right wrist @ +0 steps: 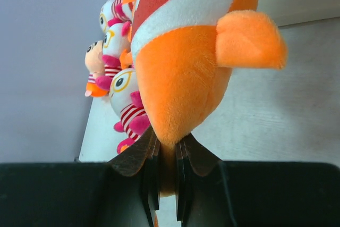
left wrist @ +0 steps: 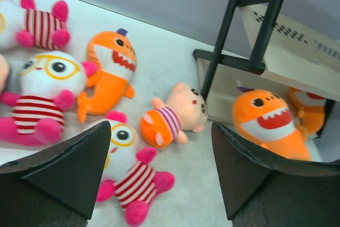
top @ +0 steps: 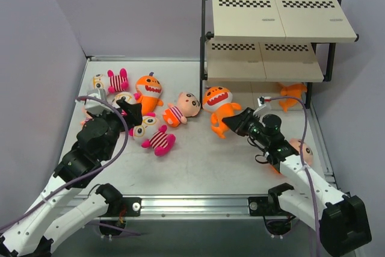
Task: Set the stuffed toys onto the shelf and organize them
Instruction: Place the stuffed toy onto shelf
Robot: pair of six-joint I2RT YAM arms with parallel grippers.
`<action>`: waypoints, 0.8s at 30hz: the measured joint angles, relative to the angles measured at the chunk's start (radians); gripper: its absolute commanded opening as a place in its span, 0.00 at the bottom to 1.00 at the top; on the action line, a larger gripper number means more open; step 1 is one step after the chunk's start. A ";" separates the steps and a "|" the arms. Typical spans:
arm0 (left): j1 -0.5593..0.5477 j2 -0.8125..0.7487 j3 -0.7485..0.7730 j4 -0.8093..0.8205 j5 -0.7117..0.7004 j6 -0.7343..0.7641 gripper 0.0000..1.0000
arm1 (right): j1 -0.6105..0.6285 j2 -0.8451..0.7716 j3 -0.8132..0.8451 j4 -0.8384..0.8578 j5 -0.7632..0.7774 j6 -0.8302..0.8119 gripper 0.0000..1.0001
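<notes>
My black right gripper (right wrist: 167,152), orange shark (right wrist: 180,78) with white belly and red mouth, white-faced pink doll (left wrist: 37,99) with yellow glasses and red-white stripes, peach-headed orange doll (left wrist: 172,118), beige shelf (top: 240,22) with black frame, checkered strips

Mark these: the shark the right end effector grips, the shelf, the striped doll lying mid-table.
gripped shark (top: 217,97): top external view, on its mouth.
shelf (top: 277,19): top external view, on the top board.
striped doll (top: 191,105): top external view, on its peach head.
</notes>
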 measured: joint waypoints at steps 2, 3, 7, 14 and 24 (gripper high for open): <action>0.002 -0.029 0.013 -0.046 -0.022 0.046 0.89 | -0.068 -0.008 -0.005 -0.017 -0.029 -0.006 0.00; 0.002 -0.041 0.018 -0.066 -0.029 0.067 0.90 | -0.100 -0.010 -0.006 -0.025 -0.042 -0.010 0.00; 0.005 -0.090 0.023 -0.137 -0.055 0.146 0.95 | -0.242 -0.008 -0.007 -0.039 -0.102 -0.027 0.00; 0.005 -0.173 -0.021 -0.181 -0.085 0.214 0.97 | -0.436 0.070 -0.007 0.003 -0.197 -0.048 0.00; 0.007 -0.171 -0.064 -0.222 -0.089 0.252 0.97 | -0.590 0.313 -0.007 0.204 -0.273 -0.050 0.00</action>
